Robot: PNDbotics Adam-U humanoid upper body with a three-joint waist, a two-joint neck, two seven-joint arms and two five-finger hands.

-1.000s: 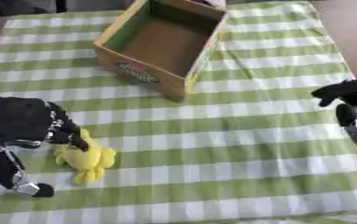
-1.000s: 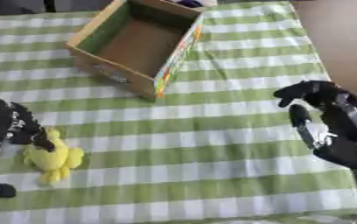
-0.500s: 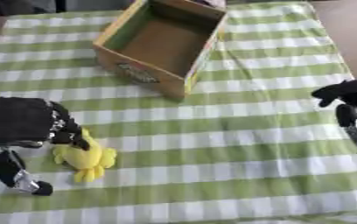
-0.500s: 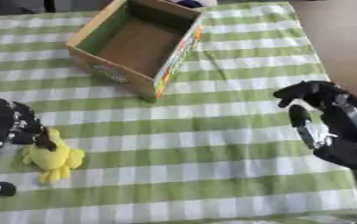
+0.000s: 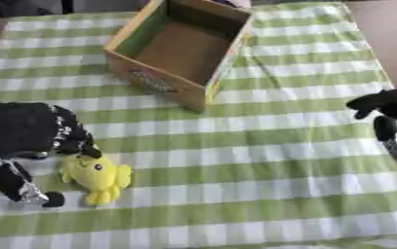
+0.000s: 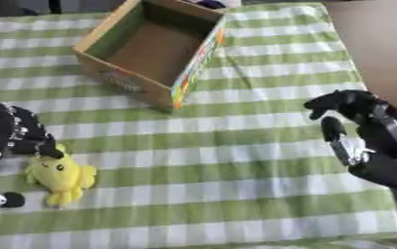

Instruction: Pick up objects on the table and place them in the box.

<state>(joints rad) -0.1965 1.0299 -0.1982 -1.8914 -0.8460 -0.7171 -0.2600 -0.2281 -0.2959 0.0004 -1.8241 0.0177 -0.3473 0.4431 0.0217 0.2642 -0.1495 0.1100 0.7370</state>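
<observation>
A yellow plush toy [image 5: 97, 176] lay at seven o'clock on the checked surface [image 5: 261, 160], touching the left robot hand [image 5: 31, 133], whose fingers curled beside it, holding nothing. It looked soft and light; its plump body seemed the best hold. The box [image 5: 178, 48] stood open at eleven o'clock. The right robot hand [image 6: 364, 136] idled, relaxed, at three o'clock.

Left hand [image 5: 27, 133] partly covers yellow toy [image 5: 98, 176].

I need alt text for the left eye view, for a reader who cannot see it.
The robot's left hand reaches down onto a yellow plush toy at the lower left of a green-and-white checked tablecloth. An open, empty cardboard box stands at the far side, and the right hand hovers at the right edge.
</observation>
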